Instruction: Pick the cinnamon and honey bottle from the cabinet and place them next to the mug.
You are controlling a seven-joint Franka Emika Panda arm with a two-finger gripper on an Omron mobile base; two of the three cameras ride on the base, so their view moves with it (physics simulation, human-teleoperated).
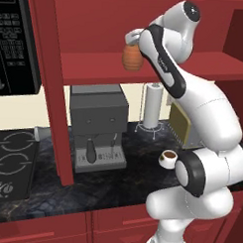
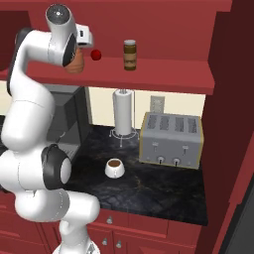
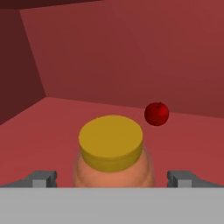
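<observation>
The dark-red cabinet [image 2: 163, 79] is standing over a black counter [image 2: 158, 191], its thick upright post [image 1: 52, 91] dropping to the worktop beside a grey coffee machine [image 1: 98, 127]. A steel toaster [image 2: 171, 140] and a paper-towel holder [image 2: 123, 111] are sitting at the back of the counter, with the mug [image 2: 114, 168] standing alone in front of them, well below the shelf. On the shelf board the honey bottle [image 1: 131, 57] is standing upright near the front edge, the white arm reaching up to it. In the hand view the gripper [image 3: 112, 178] is sitting wide open, one fingertip either side of the yellow-lidded jar and clear of it, holding nothing. The small red apple [image 3: 156, 113] is lying just behind the jar. The right base view is showing the cinnamon [image 2: 130, 54] upright further along the shelf, beyond the apple; its label band is too small to read. The left base view is taking in a stovetop [image 1: 13, 164] and a dark microwave [image 1: 17, 40], whose keypad is illegible.
</observation>
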